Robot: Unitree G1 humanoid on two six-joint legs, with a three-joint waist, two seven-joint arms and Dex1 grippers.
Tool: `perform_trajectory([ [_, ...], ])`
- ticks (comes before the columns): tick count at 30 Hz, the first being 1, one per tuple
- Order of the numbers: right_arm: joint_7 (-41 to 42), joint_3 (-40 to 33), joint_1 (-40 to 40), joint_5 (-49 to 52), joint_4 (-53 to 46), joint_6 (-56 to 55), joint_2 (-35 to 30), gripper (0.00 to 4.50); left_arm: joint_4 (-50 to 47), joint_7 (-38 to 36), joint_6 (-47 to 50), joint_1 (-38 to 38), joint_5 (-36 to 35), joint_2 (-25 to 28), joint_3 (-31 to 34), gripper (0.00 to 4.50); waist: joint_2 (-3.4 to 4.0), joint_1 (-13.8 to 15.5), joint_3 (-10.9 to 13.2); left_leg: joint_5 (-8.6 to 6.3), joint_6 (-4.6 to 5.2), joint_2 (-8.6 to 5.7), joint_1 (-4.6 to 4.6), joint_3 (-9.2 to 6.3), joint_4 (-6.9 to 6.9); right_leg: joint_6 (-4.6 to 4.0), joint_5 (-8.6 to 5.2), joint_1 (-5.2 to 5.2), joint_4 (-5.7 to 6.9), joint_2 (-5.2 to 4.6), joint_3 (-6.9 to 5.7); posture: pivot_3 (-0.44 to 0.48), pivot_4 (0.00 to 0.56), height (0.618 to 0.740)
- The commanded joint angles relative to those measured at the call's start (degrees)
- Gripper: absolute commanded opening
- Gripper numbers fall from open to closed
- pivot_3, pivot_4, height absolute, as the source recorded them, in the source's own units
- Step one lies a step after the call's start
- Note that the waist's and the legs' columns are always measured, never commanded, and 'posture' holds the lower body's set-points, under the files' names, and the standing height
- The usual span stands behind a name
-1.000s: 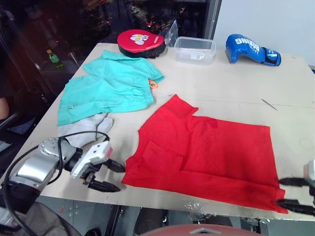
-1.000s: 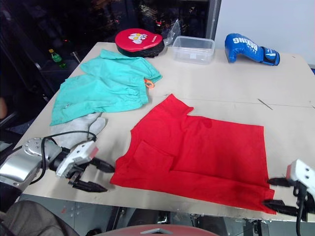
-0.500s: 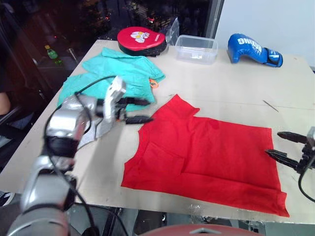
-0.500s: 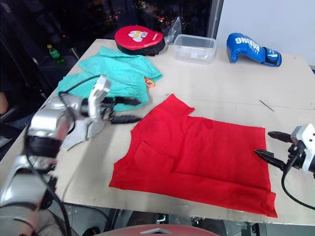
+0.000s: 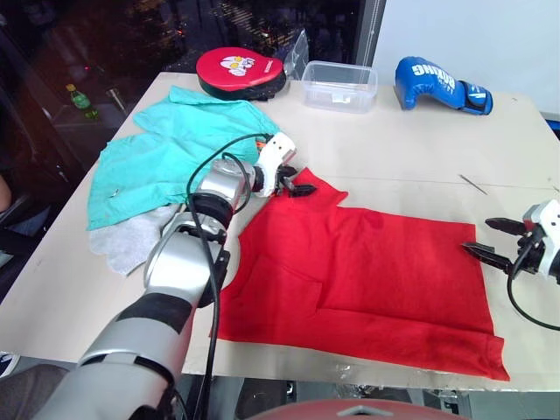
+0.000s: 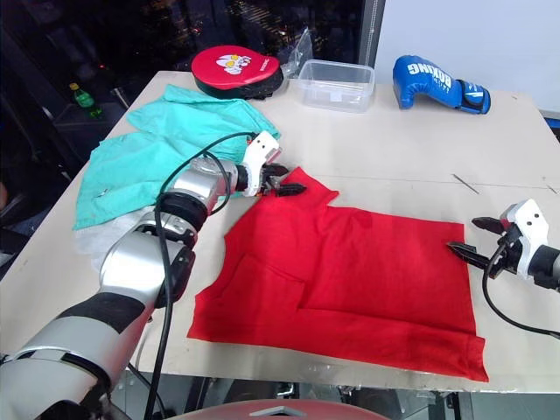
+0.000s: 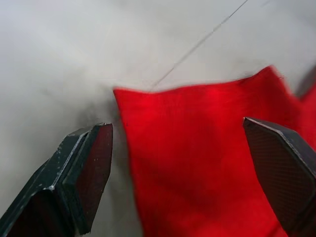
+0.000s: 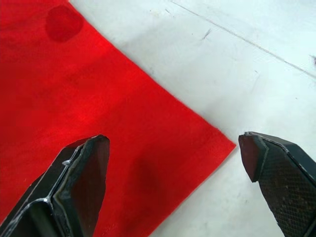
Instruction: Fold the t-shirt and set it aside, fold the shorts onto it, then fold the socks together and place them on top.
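The bright red short-sleeved fabric t-shirt [image 5: 367, 271] is spread flat on the pale table [image 5: 411, 157]; its far-left corner is straddled by the wide-open left pincer [image 5: 296, 180], its far-right corner by the wide-open right pincer [image 5: 495, 238].

Silver-grey jointed left arm [image 5: 179, 262] with black cable, white wrist housings, tapered black fingers [image 7: 84, 173].

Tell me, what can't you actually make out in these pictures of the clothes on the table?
- The socks: mostly tucked under the shorts in the eye views, so whether both are there is unclear.
- The t-shirt: the left gripper and arm cover the part near the neck corner.
- Plastic box: too small to tell what is inside.
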Motion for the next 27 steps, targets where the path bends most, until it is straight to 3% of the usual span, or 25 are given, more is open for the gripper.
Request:
perform_trajectory([
  [1, -0.54, -0.76, -0.46, -0.06, -0.56, -0.93, -0.94, 4.41, 2.20, 4.12, 0.15, -2.20, 2.16, -1.00, 1.78, 4.46, 0.00, 0.06, 0.00, 0.00, 0.00, 0.01, 0.00, -0.02, 0.01, 0.00, 0.00, 0.00, 0.01, 0.00, 0.00, 0.000, 0.150, 0.740],
  [2, -0.58, -0.80, -0.17, -0.01, -0.68, -0.71, -1.06, 4.41, 2.65, 5.08, 0.16, -2.35, 2.53, -1.30, 2.18, 4.46, 0.00, 0.10, 0.00, 0.00, -0.01, 0.01, 0.00, -0.03, 0.02, 0.00, 0.00, 0.00, 0.02, 0.00, 0.00, 0.000, 0.150, 0.740],
  [5, -0.82, -0.81, 0.43, -0.54, -0.26, -1.18, -1.33, 4.48, 3.16, 5.15, 0.30, -2.91, 2.41, -2.16, 4.14, 3.74, 0.00, 0.09, 0.00, 0.00, -0.01, 0.01, 0.01, -0.20, 0.06, 0.00, 0.01, 0.01, 0.06, -0.02, 0.02, 0.000, 0.150, 0.740],
  [10, -0.25, -0.43, -0.70, -0.33, 1.35, 0.22, -1.41, 4.48, 2.98, 3.87, -0.78, -3.58, 3.15, -2.67, 5.69, 1.71, 0.00, 0.06, 0.00, 0.00, -0.01, 0.01, 0.00, -0.21, 0.07, 0.00, 0.01, 0.00, 0.08, -0.02, 0.02, 0.000, 0.150, 0.740],
  [11, -0.16, -0.27, -1.19, -0.38, 1.68, 0.48, -1.48, 4.48, 2.89, 3.55, -0.93, -3.72, 3.21, -2.71, 5.88, 1.48, 0.00, 0.05, 0.00, 0.00, -0.01, 0.01, 0.00, -0.20, 0.07, 0.00, 0.01, 0.00, 0.08, -0.02, 0.01, 0.000, 0.150, 0.740],
  [14, -0.94, 2.17, -4.50, -3.26, 4.77, -0.06, -2.41, 4.48, 2.36, 1.72, -1.75, -4.30, 2.49, -2.88, 7.28, 0.04, 0.00, -0.14, 0.00, 0.01, -0.02, 0.01, 0.01, -0.19, 0.07, 0.00, 0.01, -0.01, 0.11, -0.02, 0.01, 0.000, 0.150, 0.740],
  [27, -0.19, 9.24, -17.36, -7.01, 18.57, 5.90, -2.38, 4.48, 1.19, -1.18, -4.44, -3.69, 4.73, -1.15, 8.42, 0.04, 0.00, -0.31, 0.01, 0.07, -0.12, 0.04, 0.01, 0.09, 0.06, 0.00, 0.01, -0.03, 0.20, -0.01, -0.04, 0.000, 0.150, 0.740],
])
